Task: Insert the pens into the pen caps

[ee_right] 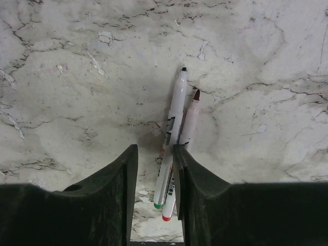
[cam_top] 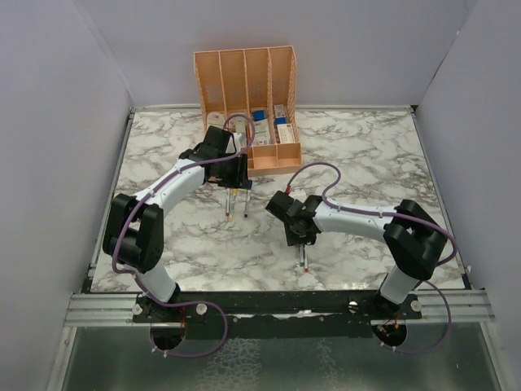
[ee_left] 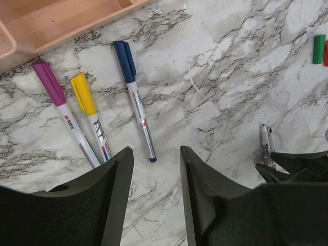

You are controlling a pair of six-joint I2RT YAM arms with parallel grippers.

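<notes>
Left fingers are spread and empty, near the orange organiser. Three capped pens lie on the desk just beside it, the green and red pen caps farther off. Well away from it, right fingers straddle two uncapped pens; I cannot tell whether they pinch them

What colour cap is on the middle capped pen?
Yellow cap, best in the left wrist view.
</notes>
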